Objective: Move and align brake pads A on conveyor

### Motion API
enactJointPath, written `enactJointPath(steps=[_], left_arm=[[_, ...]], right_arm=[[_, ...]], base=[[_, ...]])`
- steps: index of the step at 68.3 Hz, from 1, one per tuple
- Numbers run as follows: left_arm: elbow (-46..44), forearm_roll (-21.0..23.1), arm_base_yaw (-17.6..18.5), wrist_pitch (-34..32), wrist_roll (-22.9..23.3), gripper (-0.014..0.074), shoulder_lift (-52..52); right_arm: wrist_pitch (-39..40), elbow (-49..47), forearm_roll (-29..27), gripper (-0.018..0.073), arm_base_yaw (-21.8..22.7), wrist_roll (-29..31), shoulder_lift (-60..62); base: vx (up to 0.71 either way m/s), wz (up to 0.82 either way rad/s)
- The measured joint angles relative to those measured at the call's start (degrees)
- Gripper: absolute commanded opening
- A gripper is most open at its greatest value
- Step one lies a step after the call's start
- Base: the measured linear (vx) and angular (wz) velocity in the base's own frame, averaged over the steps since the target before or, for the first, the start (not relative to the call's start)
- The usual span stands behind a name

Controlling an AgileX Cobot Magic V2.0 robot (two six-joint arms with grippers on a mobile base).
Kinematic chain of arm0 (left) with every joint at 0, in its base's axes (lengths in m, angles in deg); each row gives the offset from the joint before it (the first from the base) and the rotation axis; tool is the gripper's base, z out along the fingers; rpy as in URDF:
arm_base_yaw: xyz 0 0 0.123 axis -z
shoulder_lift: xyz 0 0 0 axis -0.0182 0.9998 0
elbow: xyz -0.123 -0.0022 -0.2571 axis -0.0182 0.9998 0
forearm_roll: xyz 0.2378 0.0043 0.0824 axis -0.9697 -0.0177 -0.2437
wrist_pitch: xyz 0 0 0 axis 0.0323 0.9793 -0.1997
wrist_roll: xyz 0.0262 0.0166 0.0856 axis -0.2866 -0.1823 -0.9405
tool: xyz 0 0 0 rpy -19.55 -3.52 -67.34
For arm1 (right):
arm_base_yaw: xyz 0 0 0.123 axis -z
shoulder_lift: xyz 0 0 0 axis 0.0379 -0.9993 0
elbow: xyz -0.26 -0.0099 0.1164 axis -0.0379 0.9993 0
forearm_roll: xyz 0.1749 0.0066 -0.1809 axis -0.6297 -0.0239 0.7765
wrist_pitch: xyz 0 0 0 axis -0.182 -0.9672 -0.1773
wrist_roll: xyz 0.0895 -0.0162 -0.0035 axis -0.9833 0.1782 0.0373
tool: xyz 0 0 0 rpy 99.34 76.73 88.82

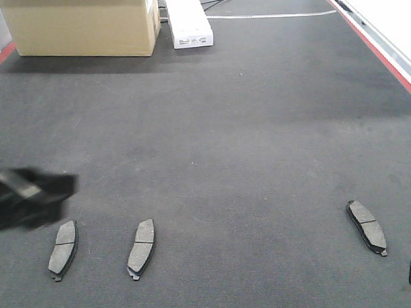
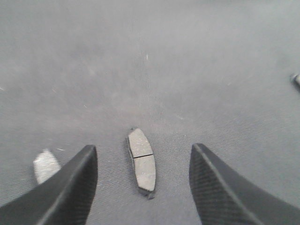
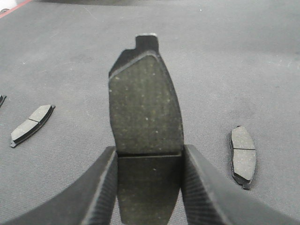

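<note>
**Currently: brake pads A, three lying, one in hand**

Nearest, right gripper [image 3: 149, 187]: clamped across the held pad [image 3: 145, 112], fingers [image 3: 101, 187] on its long edges near the centre groove. Left gripper [image 2: 143, 187]: spread wide, holding nothing, hanging over the second pad [image 2: 142, 161]. Row on the conveyor [image 1: 211, 126]: left pad [image 1: 64, 250], second pad [image 1: 142, 248], right pad [image 1: 367, 227], well apart. Far end: cardboard box [image 1: 84, 26], white box [image 1: 188, 18].

Handling, judged: stiff, flat, fairly dense; low on rough belt, so grip the long edges at mid-length.
</note>
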Motion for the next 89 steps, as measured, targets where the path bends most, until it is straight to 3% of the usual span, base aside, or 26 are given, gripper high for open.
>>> enactJointPath(steps=[20, 37, 89], left_arm=[[13.95, -0.60, 0.00, 0.95, 0.00, 0.0407, -23.13], [20.71, -0.60, 0.00, 2.27, 0.00, 0.0407, -38.23], [21.54, -0.60, 0.00, 3.76, -0.02, 0.0407, -41.10]], right_arm=[[0.00, 0.00, 0.00, -0.0004, 0.00, 0.00, 0.00], [0.00, 0.00, 0.00, -0.0004, 0.00, 0.00, 0.00], [0.00, 0.00, -2.26, 0.0004, 0.00, -0.23, -0.23]], base=[[0.00, 0.00], [0.00, 0.00], [0.00, 0.00]])
